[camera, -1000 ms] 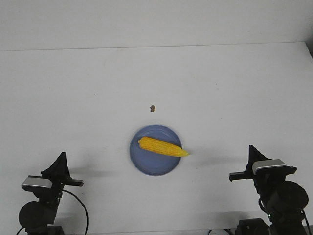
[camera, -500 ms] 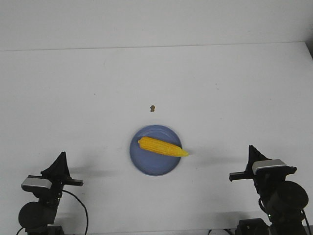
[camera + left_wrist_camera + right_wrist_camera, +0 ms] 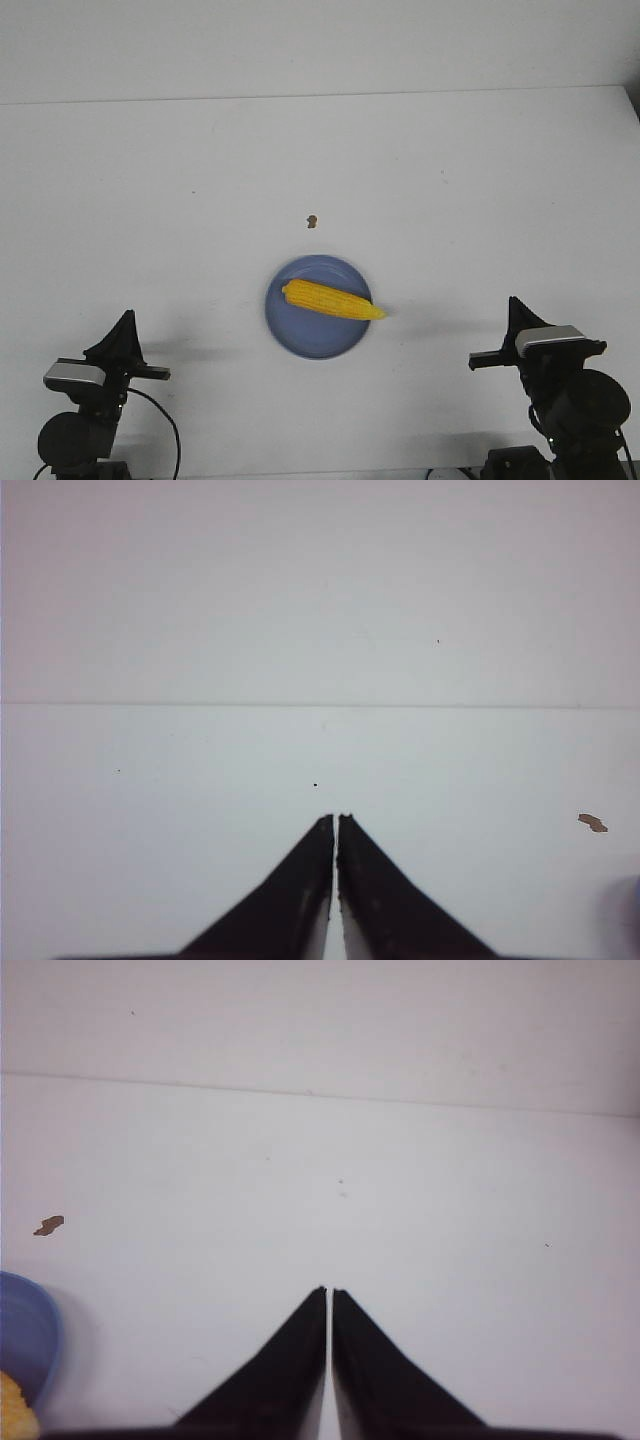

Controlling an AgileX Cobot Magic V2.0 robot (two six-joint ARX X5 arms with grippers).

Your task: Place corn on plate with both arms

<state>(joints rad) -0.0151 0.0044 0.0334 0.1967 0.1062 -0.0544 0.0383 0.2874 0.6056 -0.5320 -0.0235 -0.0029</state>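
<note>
The yellow corn (image 3: 332,300) lies across the periwinkle-blue plate (image 3: 300,335) near the table's middle front, its pointed end over the plate's right rim. My left gripper (image 3: 126,320) is shut and empty at the front left, well away from the plate. My right gripper (image 3: 515,304) is shut and empty at the front right. In the left wrist view the left gripper (image 3: 335,818) is closed over bare table. In the right wrist view the right gripper (image 3: 328,1291) is closed, with the plate's edge (image 3: 30,1335) and a bit of corn (image 3: 14,1410) at the side.
A tiny brown speck (image 3: 312,221) lies on the white table just beyond the plate; it also shows in the left wrist view (image 3: 592,823) and the right wrist view (image 3: 48,1225). The table's far edge (image 3: 320,95) meets a pale wall.
</note>
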